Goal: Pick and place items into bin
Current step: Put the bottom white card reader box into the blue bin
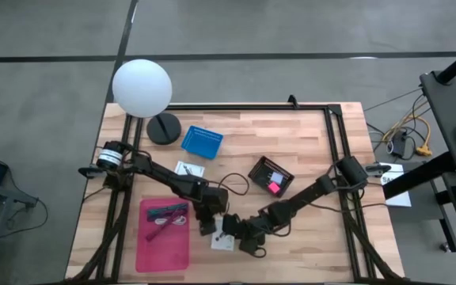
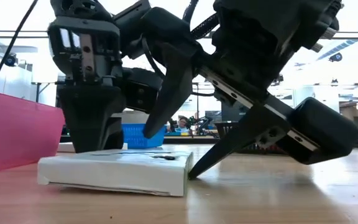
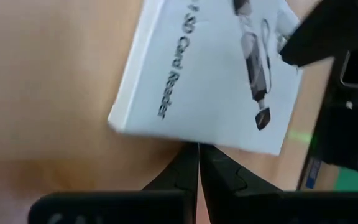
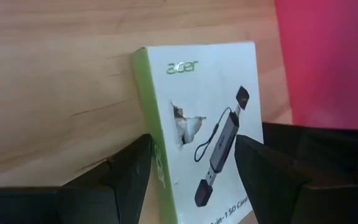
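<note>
High view: both grippers meet at the bench's front edge over a white card-reader box (image 1: 222, 241). Right gripper (image 4: 191, 163) straddles it, fingers apart; left gripper (image 3: 197, 163) fingers pressed together beside it. Pink bin (image 1: 142, 249) holds several items; others remain

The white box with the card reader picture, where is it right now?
In the high view the white box lies flat at the table's front middle, just right of the pink bin, between the left hand and right hand.
</note>
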